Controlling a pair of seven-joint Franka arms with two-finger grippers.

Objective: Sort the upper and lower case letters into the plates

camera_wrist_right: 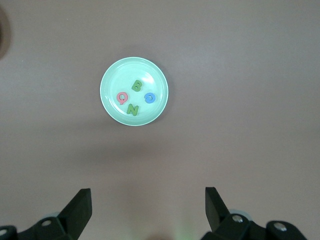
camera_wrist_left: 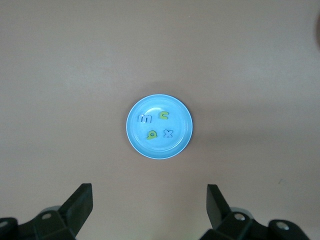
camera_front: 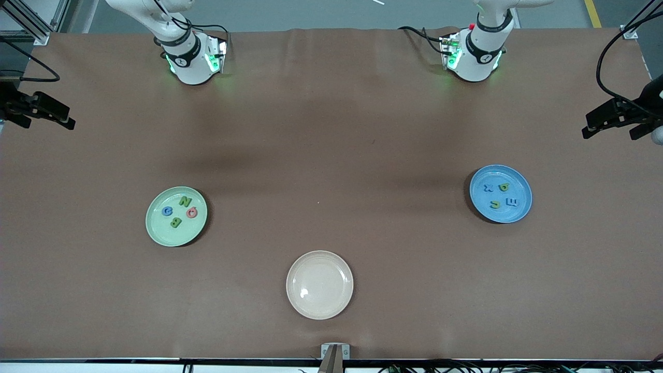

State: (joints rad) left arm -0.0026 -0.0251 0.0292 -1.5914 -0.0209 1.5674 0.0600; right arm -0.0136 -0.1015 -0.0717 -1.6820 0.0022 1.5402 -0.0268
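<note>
Eight letters are lying in two plates on the brown worktop (camera_front: 331,129), four in each. The green plate (camera_front: 155,230), toward the right arm's end, is holding a green N (camera_front: 185,201) at 12 o'clock on its floor, a pink Q (camera_front: 192,212) at about 3, a green B (camera_front: 175,223) at 6 and a blue G (camera_front: 167,211) at 9 — all capitals. The blue plate (camera_front: 520,210), toward the left arm's end, is holding a green a (camera_front: 503,187) at about 1 o'clock, a blue m (camera_front: 511,202) at 4, a green c (camera_front: 495,204) at 7 and a blue x (camera_front: 487,188) at 10; the blue x could be either case. A cream plate (camera_front: 319,305), nearer the front camera and between the two, is sitting bare.

Both arms are waiting. The left hand (camera_wrist_left: 148,200) is hanging high over the worktop by the blue plate with its fingers spread wide and nothing between them; the right hand (camera_wrist_right: 147,200) is doing the same by the green plate.

By the look of them, the letters are handling as light, stiff, chunky pieces — not fragile, but small enough to skid or tip on the glossy plate floors. A pinch across the outer flanks, straight down, is looking safer than catching a thin stroke. The shallow rims are leaving room for the fingers, though neighbouring letters are lying near.
</note>
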